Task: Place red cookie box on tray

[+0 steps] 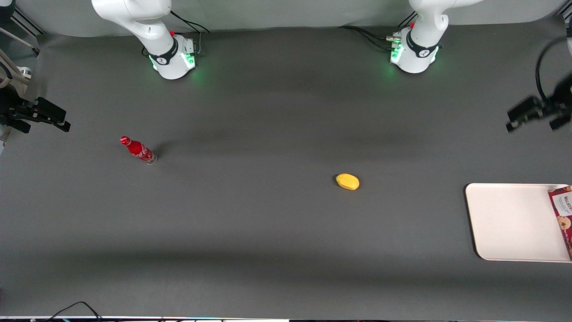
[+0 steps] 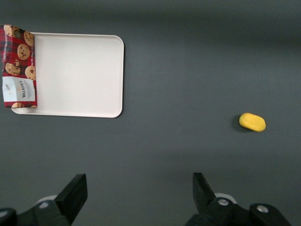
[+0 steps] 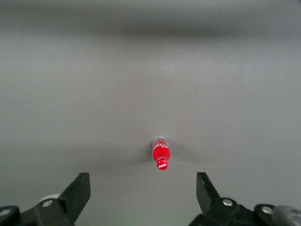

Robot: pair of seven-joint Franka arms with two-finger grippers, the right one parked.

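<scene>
Your pincer (image 2: 139,193) hangs high above the bare table with its two fingers spread wide and nothing between them; in the front view it shows as a dark blurred shape (image 1: 536,114) at the working arm's end of the table, farther from the front camera than the tray.

Largest first: you have the dark grey table (image 1: 268,232) under everything. On it, at the working arm's end, lies the cream-white tray (image 1: 509,221), flat, with rounded corners and a low rim. The red cookie box (image 1: 563,219) lies flat on the tray along its outer short edge, label up; in the wrist view you can see the box (image 2: 19,66) running past the tray's (image 2: 80,75) rim at one end.

Next you have the red bottle (image 1: 138,150), standing toward the parked arm's end, well apart from the tray. Smallest is the yellow lemon-like thing (image 1: 347,181), lying between bottle and tray, nearer the tray but clear of it.
</scene>
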